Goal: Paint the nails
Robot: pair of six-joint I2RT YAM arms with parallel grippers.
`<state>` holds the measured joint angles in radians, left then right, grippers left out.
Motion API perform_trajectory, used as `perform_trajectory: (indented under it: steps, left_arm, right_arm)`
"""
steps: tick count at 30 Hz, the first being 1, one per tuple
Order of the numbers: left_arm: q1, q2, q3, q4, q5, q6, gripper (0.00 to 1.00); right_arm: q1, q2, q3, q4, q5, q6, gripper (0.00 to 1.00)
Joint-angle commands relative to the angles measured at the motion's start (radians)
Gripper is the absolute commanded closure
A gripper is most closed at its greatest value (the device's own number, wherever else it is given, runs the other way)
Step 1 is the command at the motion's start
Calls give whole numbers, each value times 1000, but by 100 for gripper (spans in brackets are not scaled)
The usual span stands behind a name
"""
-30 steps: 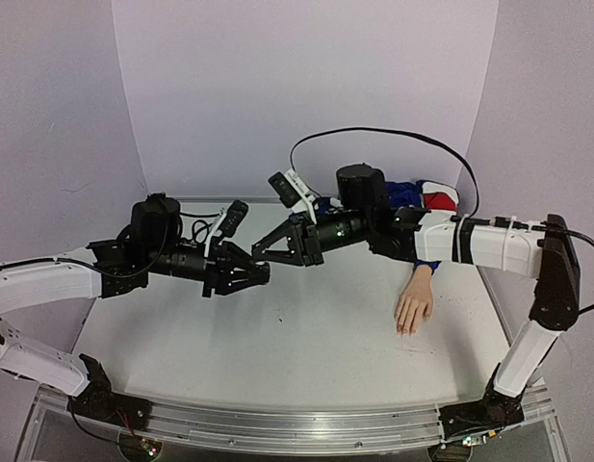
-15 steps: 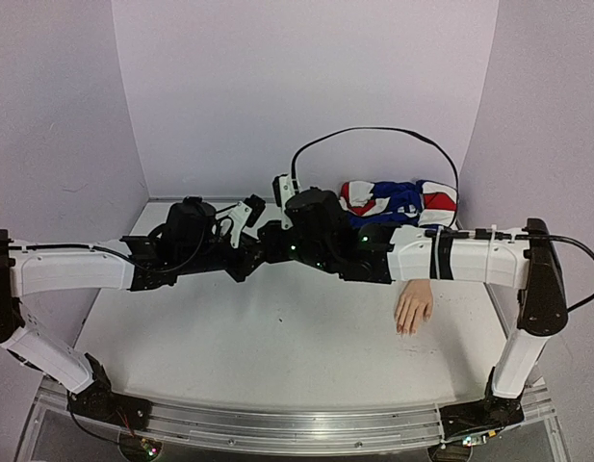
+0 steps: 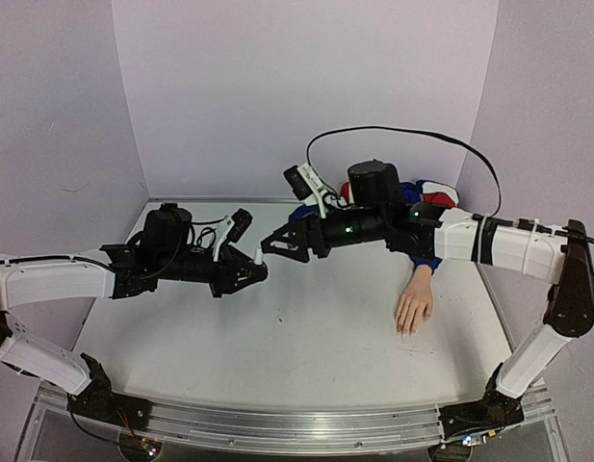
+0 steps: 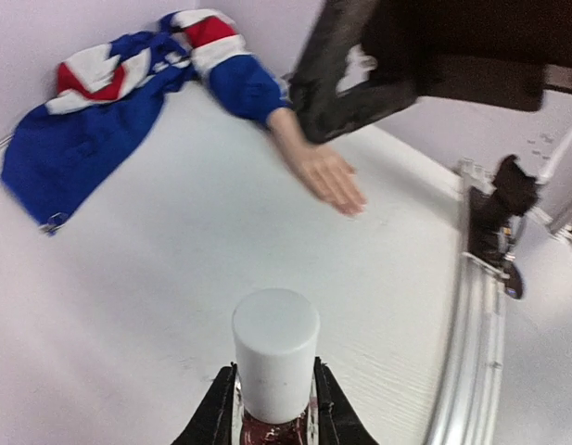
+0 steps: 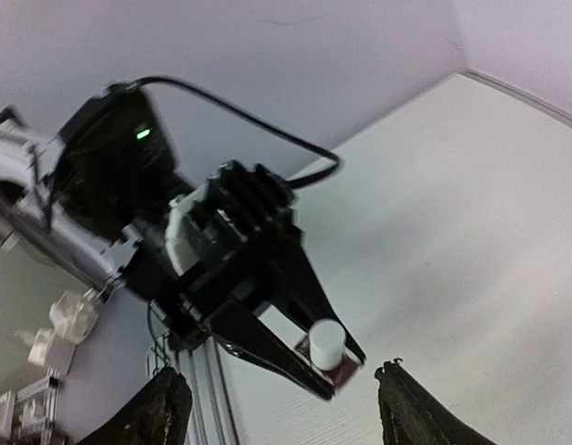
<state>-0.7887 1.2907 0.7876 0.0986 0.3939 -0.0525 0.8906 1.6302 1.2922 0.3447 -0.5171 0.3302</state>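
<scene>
Down on the right side of the table (image 3: 306, 346), the mannequin hand (image 3: 413, 308) lies palm-down with its fingers pointing toward the near edge. The nails (image 3: 404, 329) sit at those fingertips and are too small to make out singly in any view. A blue sleeve (image 4: 242, 83) covers the forearm and runs back into a red, white and blue garment (image 4: 91, 120) bunched against the back wall.

Well away from the hand, over the middle of the table, the left gripper (image 4: 274, 422) is clenched on the nail-polish bottle (image 4: 275, 357). Its two fingers press the dark reddish glass from either side, and the white cap (image 4: 275, 343) stands clear above them. The bottle is lifted off the table surface.

The right gripper (image 5: 286, 408) faces the bottle from the other side with its jaws spread wide and nothing between them. In its wrist view the cap sits between the two dark fingertips (image 5: 167, 413), but farther off, apart from them. From above, the right gripper's tips are just beside the cap, and whether they touch it cannot be told. The right arm (image 3: 489, 241) stretches across from the right, above the sleeve, and a black cable (image 3: 402, 133) loops over it.
</scene>
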Motion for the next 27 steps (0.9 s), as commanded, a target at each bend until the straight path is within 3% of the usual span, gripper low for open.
perform_trajectory:
  steps: [1,4,9,18,22,27]
  left_arm:
    - [-6,-60,28,58,426,-1,100]
    - [-6,-55,55,59,559,-12,100]
    - [-6,-27,89,58,668,-26,100]
    - [-7,-5,110,58,684,-33,100]
    - [-7,1,117,58,690,-34,100]
    - [-7,6,117,58,687,-34,100]
  right_arm:
    - [4,-10,14,53,-393,-82,27]
    - [4,25,37,55,-491,-88,28]
    - [5,40,39,96,-540,-69,45]
    - [14,54,45,129,-568,-42,53]
    - [23,74,64,133,-577,-42,60]
    - [30,82,75,138,-585,-41,76]
